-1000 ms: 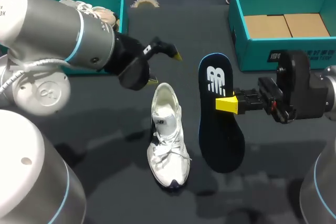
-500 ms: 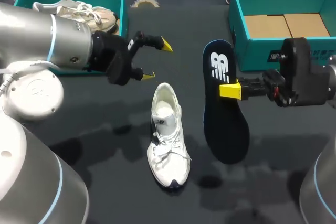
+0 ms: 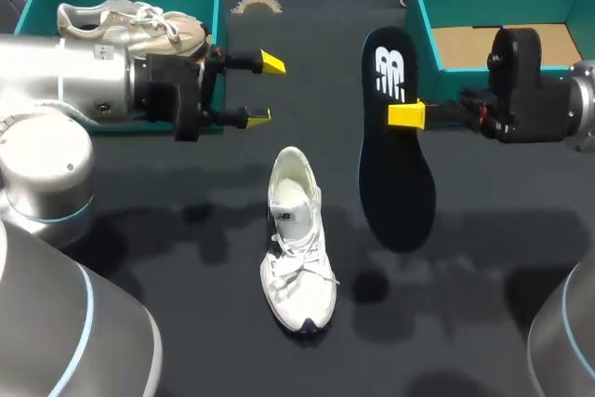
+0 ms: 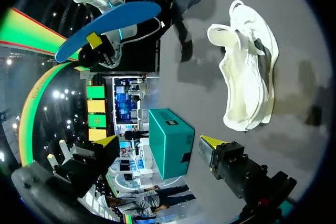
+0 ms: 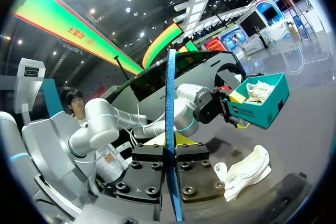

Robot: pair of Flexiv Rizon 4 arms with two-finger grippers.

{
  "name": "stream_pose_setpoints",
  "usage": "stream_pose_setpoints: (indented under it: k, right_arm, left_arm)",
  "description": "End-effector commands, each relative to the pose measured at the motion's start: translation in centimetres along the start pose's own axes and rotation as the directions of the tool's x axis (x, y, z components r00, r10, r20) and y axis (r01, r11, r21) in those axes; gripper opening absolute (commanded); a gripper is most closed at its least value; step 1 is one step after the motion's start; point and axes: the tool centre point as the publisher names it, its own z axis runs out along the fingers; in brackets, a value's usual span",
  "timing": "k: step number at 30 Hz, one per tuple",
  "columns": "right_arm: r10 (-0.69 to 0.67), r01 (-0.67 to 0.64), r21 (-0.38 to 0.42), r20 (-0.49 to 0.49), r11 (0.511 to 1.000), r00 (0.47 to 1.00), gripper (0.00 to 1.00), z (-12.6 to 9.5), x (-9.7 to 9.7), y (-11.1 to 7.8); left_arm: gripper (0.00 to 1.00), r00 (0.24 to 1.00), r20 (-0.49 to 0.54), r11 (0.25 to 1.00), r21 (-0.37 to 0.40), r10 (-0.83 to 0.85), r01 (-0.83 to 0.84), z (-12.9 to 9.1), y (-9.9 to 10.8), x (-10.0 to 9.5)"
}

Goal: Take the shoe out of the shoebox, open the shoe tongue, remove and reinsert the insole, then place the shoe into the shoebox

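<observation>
Hanging above the counter (image 3: 186, 258) beside the white shoe (image 3: 297, 244), the insole (image 3: 395, 174) is clamped at mid-length by the right claw (image 3: 406, 115) and is judged light, thin and floppy, while the left claw (image 3: 265, 90) is held spread apart, empty.

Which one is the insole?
On the dark table, find the teal shoebox on the right. Just in front of it, the right tool holds the insole up in the air. It is flat and dark navy with a white logo, unlike the white shoe beside it.

Shoe (image 3: 296, 248) on table (image 3: 186, 304), insole (image 3: 395, 183) right of it, shoebox (image 3: 446, 90) behind.
</observation>
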Motion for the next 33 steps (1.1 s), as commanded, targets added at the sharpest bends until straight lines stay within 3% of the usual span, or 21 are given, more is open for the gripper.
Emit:
stream_pose_setpoints:
  k: [1, 8, 17, 21, 33]
  right_arm:
    - [0.002, -0.002, 0.007, -0.035, 1.0, 0.999, 0.0, 0.7, -1.5, 0.4]
    - [0.002, -0.002, 0.007, -0.035, 1.0, 0.999, 0.0, 0.7, -1.5, 0.4]
    - [0.192, -0.189, 0.087, -0.026, 0.978, 0.981, 0.0, 1.7, -6.5, 2.2]
    - [0.274, -0.271, 0.049, -0.062, 0.961, 0.96, 0.0, 1.6, -8.6, 2.7]
    - [0.274, -0.271, 0.049, -0.062, 0.961, 0.96, 0.0, 1.6, -8.6, 2.7]
  left_arm:
    - [1.0, 0.994, 0.106, 1.0, 0.022, 0.005, -0.007, -0.4, 0.4, 0.6]
    - [1.0, 0.994, 0.106, 1.0, 0.022, 0.005, -0.007, -0.4, 0.4, 0.6]
    - [1.0, 0.996, 0.059, 0.998, -0.004, 0.068, -0.068, -0.3, -0.6, -0.1]
    - [1.0, 0.995, 0.085, 0.999, -0.004, 0.051, -0.051, -0.7, -0.6, -0.3]
    - [1.0, 0.995, 0.088, 0.999, -0.003, 0.05, -0.05, -0.7, -0.6, -0.2]
